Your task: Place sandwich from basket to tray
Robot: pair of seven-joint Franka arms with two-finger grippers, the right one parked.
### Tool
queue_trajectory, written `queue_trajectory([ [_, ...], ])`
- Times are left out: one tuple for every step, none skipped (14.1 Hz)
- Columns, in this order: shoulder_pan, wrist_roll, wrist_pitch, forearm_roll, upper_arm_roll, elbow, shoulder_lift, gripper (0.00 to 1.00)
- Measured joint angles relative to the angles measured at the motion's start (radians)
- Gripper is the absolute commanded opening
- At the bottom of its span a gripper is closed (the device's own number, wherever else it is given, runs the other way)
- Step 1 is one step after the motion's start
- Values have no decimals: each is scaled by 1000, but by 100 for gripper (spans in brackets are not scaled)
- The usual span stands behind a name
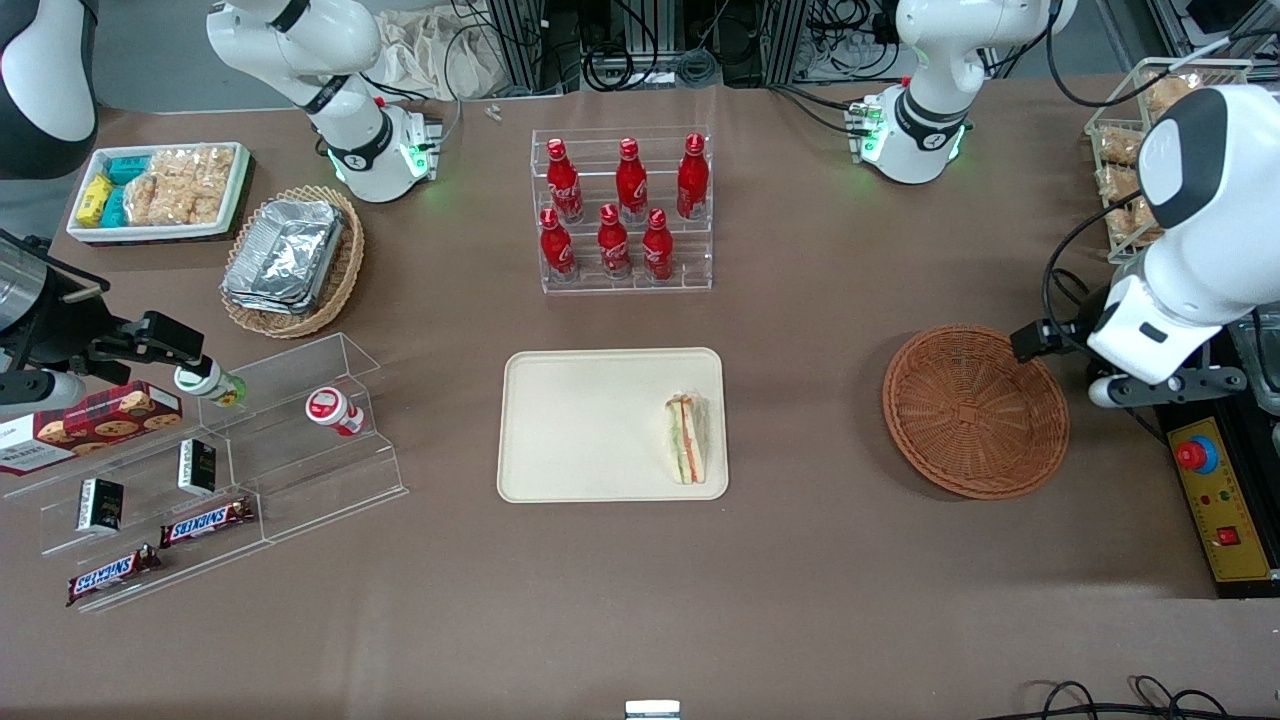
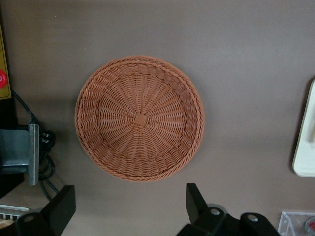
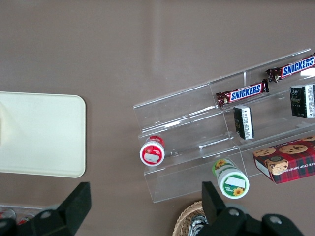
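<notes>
The sandwich, a white-bread wedge with orange and green layers, lies on the cream tray, near the tray's end toward the working arm. The reddish-brown wicker basket holds nothing. My gripper hangs above the table just outside the basket's rim, toward the working arm's end. Its fingers stand wide apart, open, with only bare table between them. One tray edge shows in the left wrist view.
A clear rack of red cola bottles stands farther from the front camera than the tray. A yellow control box sits beside the basket. Clear snack shelves, a pale basket of foil containers and a white snack bin lie toward the parked arm's end.
</notes>
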Motion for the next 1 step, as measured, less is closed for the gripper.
queue_trajectory([
  [3,37,-23,0,0,10,0,99],
])
